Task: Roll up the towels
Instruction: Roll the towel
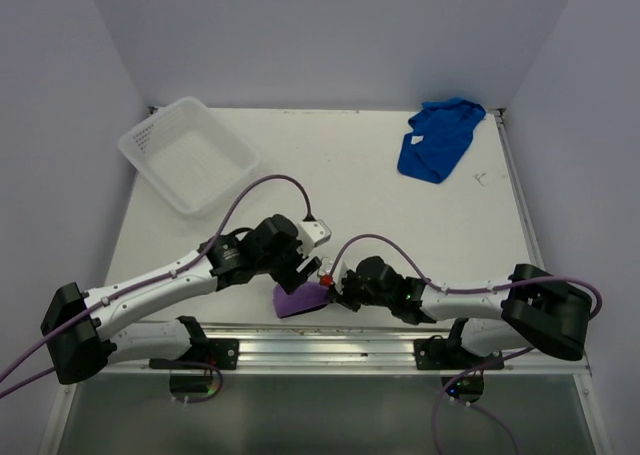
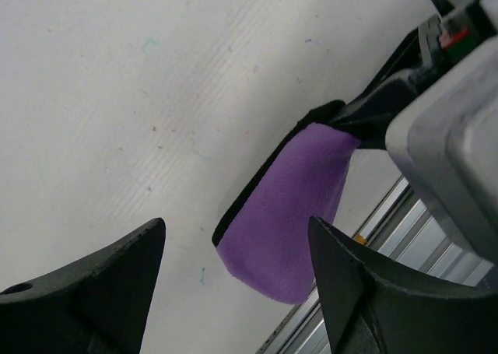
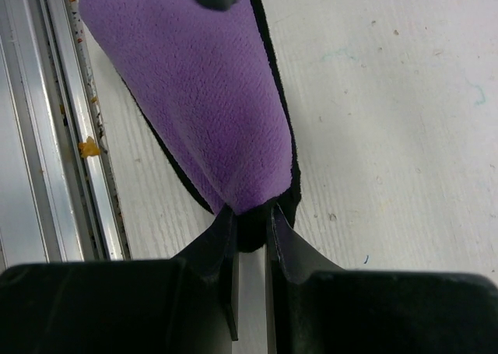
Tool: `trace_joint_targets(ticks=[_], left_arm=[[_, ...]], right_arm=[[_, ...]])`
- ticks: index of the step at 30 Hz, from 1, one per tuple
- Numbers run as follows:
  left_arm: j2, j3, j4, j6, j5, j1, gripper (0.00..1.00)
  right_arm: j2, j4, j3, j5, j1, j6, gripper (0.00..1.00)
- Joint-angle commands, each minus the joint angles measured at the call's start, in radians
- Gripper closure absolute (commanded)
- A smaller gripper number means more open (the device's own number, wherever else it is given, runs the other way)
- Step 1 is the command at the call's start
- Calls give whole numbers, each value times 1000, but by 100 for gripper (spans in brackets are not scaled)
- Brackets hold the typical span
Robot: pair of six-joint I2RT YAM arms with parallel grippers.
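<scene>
- Purple microfibre first: the purple towel [image 3: 210, 105] lies at 6 o'clock on the desk [image 1: 380, 205], just beside the near edge and its metal rail [image 1: 330, 343]. It looks gathered into a short, loose tube with a dark hem along one side.
- At the tube's 3 o'clock end, the right pincer [image 3: 250, 214] is pressed together on the cloth, pinching it between both fingers.
- From 10 o'clock, the left pincer [image 2: 236, 228] hangs over the desk with its fingers spread and nothing in them. The tube's free end lies just ahead of the gap.
- At 1 o'clock, well apart from both arms, the blue towel [image 1: 437, 140] sits crumpled and not yet rolled.
- At 10 o'clock, far from the work, stands the white basket [image 1: 188, 153].
- Risk: the roll looks slack, so if the right pincer lets go before the free end is secured, the soft cloth will likely spring open.
- Risk: the towel sits so near the rail that a push toward 6 o'clock could slide it off the desk.
- Risk: the two pincers are close together, so a careless closing move by the left one could knock the right one or drag the tube askew.
</scene>
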Motion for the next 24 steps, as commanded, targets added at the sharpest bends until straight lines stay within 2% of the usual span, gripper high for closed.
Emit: trace_joint_targets(ticks=[1, 14, 19, 24], left_arm=[[-54, -82, 113, 142, 57, -13, 22], [24, -83, 131, 292, 151, -16, 22], [43, -111, 190, 341, 133, -16, 22], [73, -132, 252, 380, 189, -16, 22]], right_arm=[[-21, 29, -9, -22, -10, 4, 100], [-50, 53, -30, -16, -38, 24, 100], [-79, 56, -49, 48, -44, 18, 100], [-101, 69, -64, 80, -46, 9, 100]])
